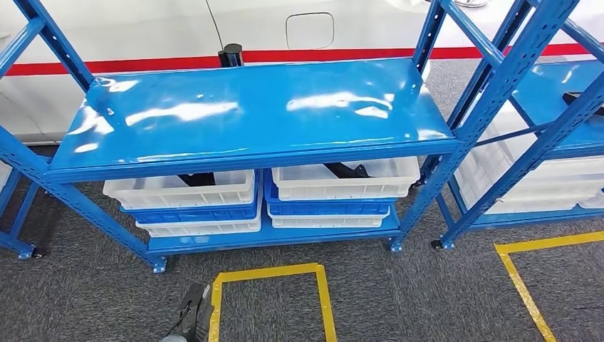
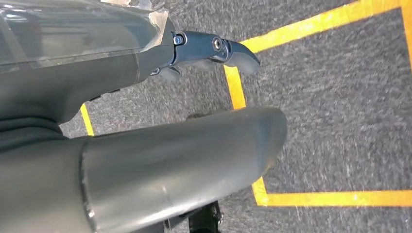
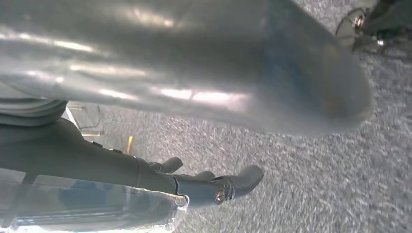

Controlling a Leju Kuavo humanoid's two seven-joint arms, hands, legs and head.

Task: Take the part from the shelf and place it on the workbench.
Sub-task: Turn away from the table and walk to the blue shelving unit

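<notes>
Currently I'm seeing both arms hanging over grey carpet. L hand (image 2: 145, 160) w/ fingers extended, holding nothing; R hand (image 3: 194, 73) likewise loose, nothing in it. Black parts are lying in white bins on the blue shelf's (image 1: 249, 114) lower tier: left bin (image 1: 181, 191), right bin (image 1: 349, 178). Yellow floor tape (image 1: 271, 272) nr L hand.

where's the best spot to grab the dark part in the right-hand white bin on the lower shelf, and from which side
Probably by the dark part's raised end, the stretch that stands clear above the white bin's rim. Come in from the front, low, under the blue top shelf, which blocks any reach from above. The rest of the part is hidden under that shelf, so its full shape cannot be judged.
</notes>
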